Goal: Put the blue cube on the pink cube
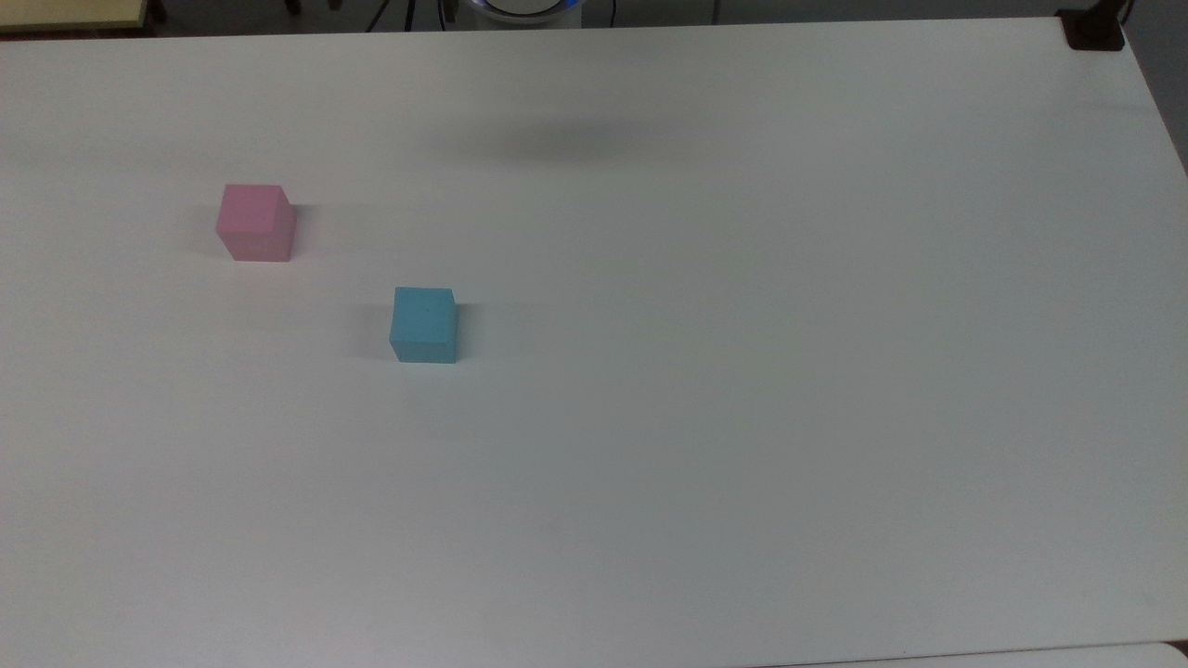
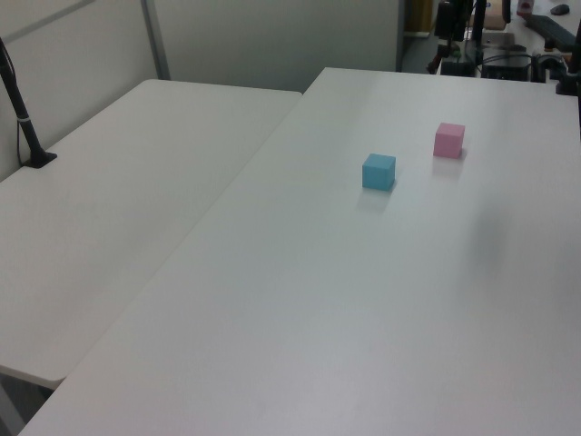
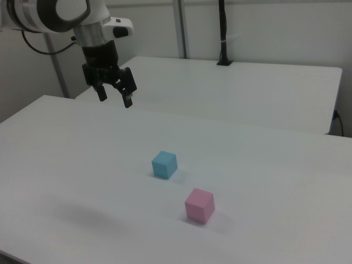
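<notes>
On white table [image 1: 742, 417]: blue cube [image 1: 424, 324] and pink cube [image 1: 255, 223], well apart, unstacked. Above, gripper [image 3: 114, 94], fingers spread wide, empty, ready for descent onto blue.

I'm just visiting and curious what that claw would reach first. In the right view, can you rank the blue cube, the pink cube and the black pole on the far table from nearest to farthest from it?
From the claw, hanging open at the right view's upper left:
1. Blue cube, below and right of it.
2. Black pole and pink cube: too close to call. The pole stands on the far table, the pink cube lies beyond the blue one.
</notes>
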Motion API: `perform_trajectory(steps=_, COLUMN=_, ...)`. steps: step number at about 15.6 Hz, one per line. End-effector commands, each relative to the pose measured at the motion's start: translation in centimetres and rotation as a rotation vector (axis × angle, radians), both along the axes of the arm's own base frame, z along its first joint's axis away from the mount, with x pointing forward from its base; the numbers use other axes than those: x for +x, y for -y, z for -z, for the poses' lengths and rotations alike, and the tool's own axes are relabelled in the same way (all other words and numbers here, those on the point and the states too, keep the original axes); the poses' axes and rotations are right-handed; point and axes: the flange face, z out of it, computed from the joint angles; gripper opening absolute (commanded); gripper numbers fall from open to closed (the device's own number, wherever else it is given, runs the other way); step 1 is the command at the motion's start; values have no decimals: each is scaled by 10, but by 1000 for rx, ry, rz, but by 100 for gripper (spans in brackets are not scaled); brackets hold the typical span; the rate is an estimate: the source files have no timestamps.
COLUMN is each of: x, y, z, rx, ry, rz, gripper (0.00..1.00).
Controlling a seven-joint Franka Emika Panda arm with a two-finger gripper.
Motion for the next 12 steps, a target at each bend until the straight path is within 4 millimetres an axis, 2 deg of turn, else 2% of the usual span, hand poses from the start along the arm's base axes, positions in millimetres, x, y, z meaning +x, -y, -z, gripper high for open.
perform_trajectory(steps=1, x=-4, y=-1, z=11, rx=-4, ry=-55, rz=-64, gripper=100)
perform_trajectory(steps=10, x=-1, y=-5, z=15, rx=-5, ry=-63, rz=-77, gripper=100)
perform_trajectory(steps=12, x=-1, y=-17, z=16, rx=-7, ry=-68, rz=-93, gripper=100)
